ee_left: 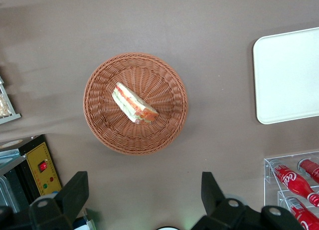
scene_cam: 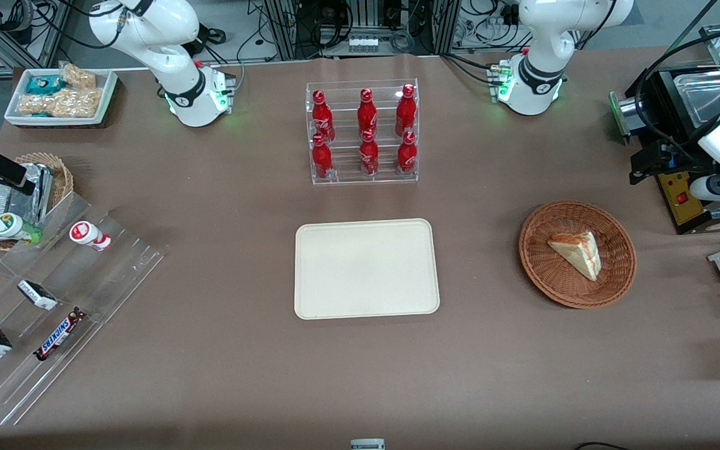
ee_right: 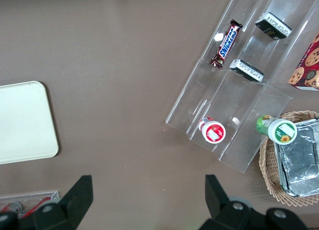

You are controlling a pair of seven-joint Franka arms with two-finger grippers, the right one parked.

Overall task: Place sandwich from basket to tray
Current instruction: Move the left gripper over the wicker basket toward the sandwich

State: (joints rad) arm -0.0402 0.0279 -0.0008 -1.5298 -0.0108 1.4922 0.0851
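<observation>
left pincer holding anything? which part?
Nothing. The pincer is open and empty, above the table beside the basket; the sandwich lies untouched in it.

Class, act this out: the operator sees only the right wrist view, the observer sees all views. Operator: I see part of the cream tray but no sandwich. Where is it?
Observer: The sandwich lies in the round brown basket, toward the working arm's end of the table.
Operator: Is the tool on it?
Observer: No. The tool hangs open above the bare table beside the basket, holding nothing.
Operator: What stands near the tray?
Observer: Six red bottles in a clear rack, farther from the front camera than the tray.
</observation>
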